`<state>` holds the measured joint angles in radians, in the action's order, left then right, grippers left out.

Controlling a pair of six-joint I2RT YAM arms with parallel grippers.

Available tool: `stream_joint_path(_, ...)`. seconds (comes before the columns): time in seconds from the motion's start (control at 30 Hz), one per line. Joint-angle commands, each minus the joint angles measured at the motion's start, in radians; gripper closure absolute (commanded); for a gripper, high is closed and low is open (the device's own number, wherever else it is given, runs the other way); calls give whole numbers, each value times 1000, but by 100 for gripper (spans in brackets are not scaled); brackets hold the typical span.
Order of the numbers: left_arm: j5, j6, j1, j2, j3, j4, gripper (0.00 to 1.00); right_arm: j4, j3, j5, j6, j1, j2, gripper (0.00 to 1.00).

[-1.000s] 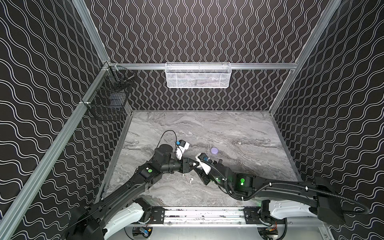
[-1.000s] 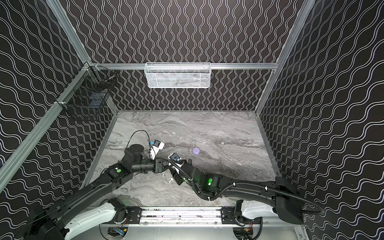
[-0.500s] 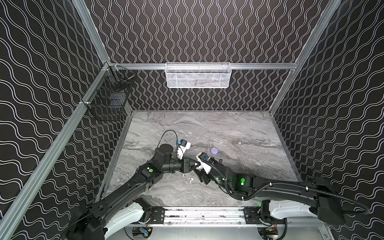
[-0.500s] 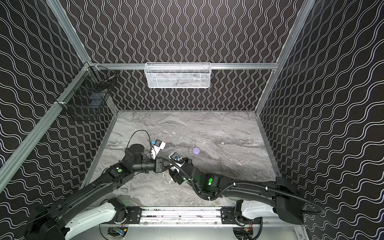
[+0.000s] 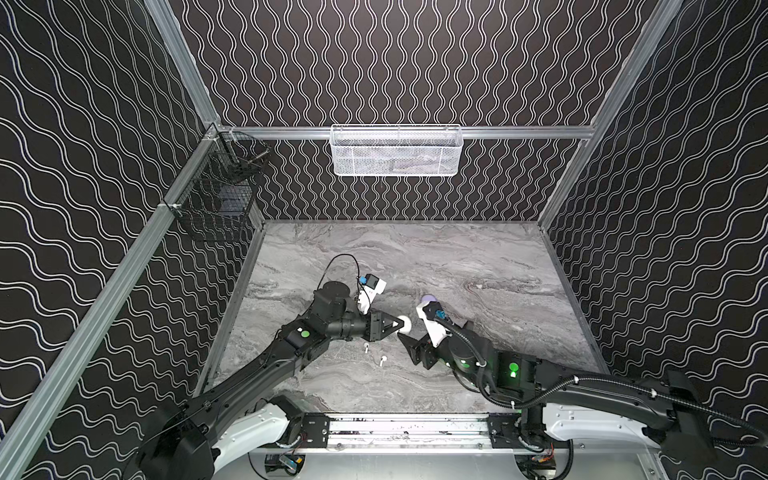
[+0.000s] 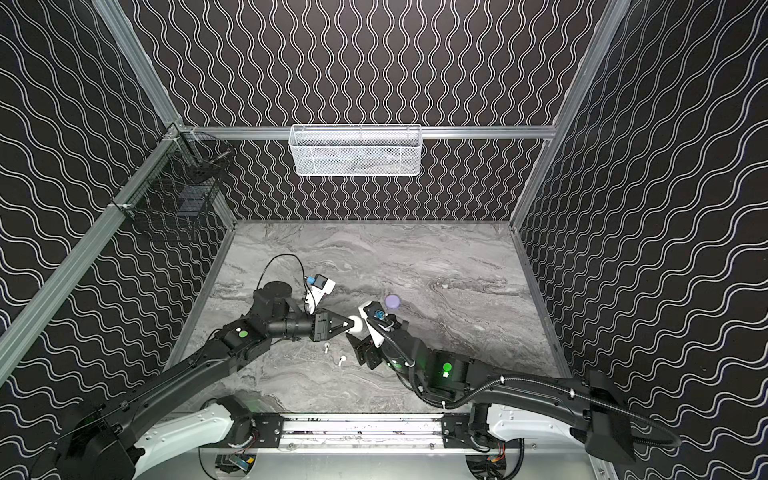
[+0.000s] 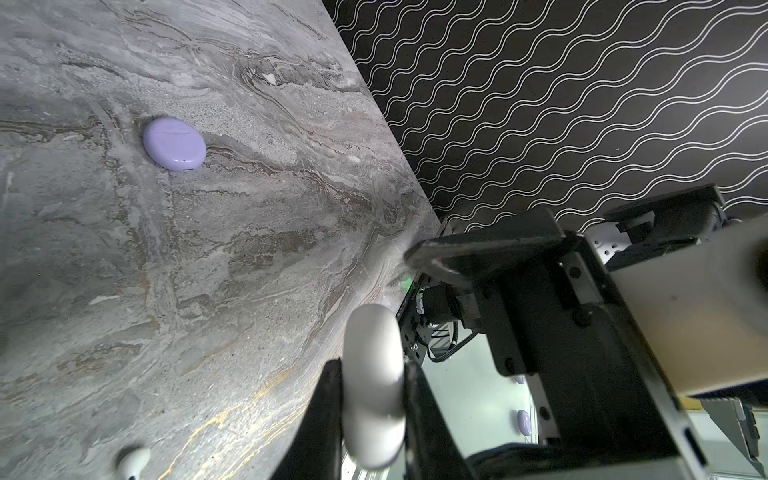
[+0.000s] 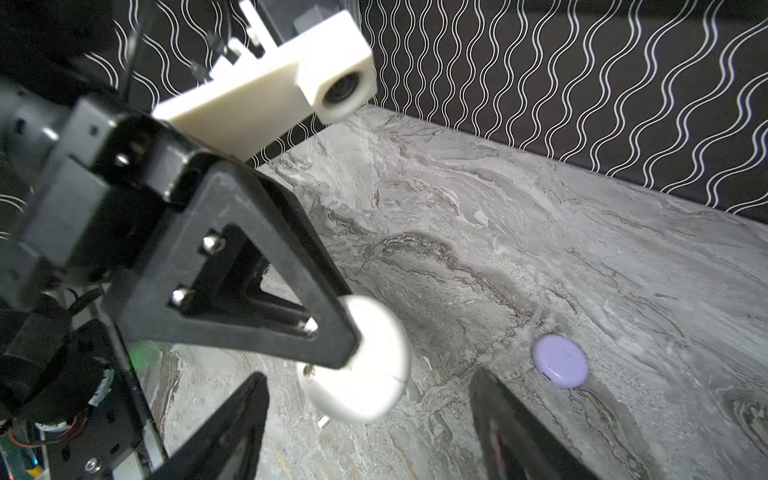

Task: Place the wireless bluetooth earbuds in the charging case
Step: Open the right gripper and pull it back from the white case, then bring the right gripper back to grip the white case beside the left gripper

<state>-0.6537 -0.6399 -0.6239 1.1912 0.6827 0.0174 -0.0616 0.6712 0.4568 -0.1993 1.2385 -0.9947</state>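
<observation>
Two white earbuds (image 5: 381,360) lie loose beside your spread right gripper (image 8: 368,376); your left gripper (image 5: 394,326) pinches the white case (image 7: 374,374).

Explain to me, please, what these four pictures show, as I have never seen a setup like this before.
You are looking at two black robot arms working over a marble-patterned table, inside dark walls with a wavy pattern. Two pictures look down from above, side by side, and show almost the same scene. The other two come from a camera on each arm's wrist, so they look along that arm's fingers. The left hand is shut on a white round case, held above the table. The right hand is open and empty, close beside it. On the table lie a closed lilac case and two tiny white earbuds near the hands.
</observation>
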Motion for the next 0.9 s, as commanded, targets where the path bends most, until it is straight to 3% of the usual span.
stream_joint_path(0.0,3,28,14,5,8,-24,84,21,-6,-11,-66,-9,51,23)
stream_joint_path(0.17,-26,30,17,1,3,-47,85,84,28,-108,-129,-102,93,31)
stream_joint_path(0.4,-55,36,21,-25,-16,-82,86,-7,-36,-396,-196,-299,149,48)
stream_joint_path(0.57,-99,19,20,-32,-35,-137,86,-112,-70,-650,-263,-404,136,54)
stream_joint_path(0.87,-161,-21,21,-52,-60,-242,86,-375,-161,-952,-412,-512,101,59)
